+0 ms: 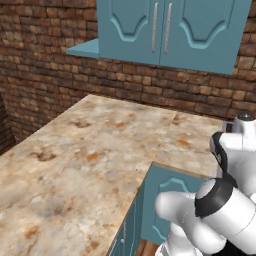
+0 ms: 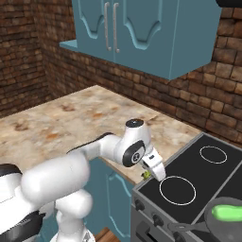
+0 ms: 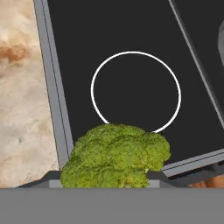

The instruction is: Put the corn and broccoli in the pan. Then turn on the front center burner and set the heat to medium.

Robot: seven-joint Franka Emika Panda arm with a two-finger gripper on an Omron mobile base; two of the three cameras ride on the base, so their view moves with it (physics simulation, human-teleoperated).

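My gripper [image 2: 150, 173] is shut on the broccoli [image 2: 147, 174], a small bumpy yellow-green floret, just above the cooktop's near left corner. In the hand view the broccoli [image 3: 116, 159] sits low between my fingertips and hides most of them. Beyond it lies a white-ringed burner circle [image 3: 135, 92] of the left panel. The dark grey pan [image 2: 213, 222] stands at the lower right of the right base view, handle pointing left. The bright green corn [image 2: 229, 212] lies inside it. The middle panel holding the front center burner [image 3: 201, 26] lies past the divider line, with the pan's rim [image 3: 221, 39] at its edge.
Speckled stone counter [image 2: 71, 123] runs left of the black glass cooktop [image 2: 198, 170]. Dark knobs [image 2: 156, 218] line the stove front. Blue wall cabinets [image 2: 142, 28] hang above the brick wall. A second white ring [image 2: 212, 154] marks the far left burner.
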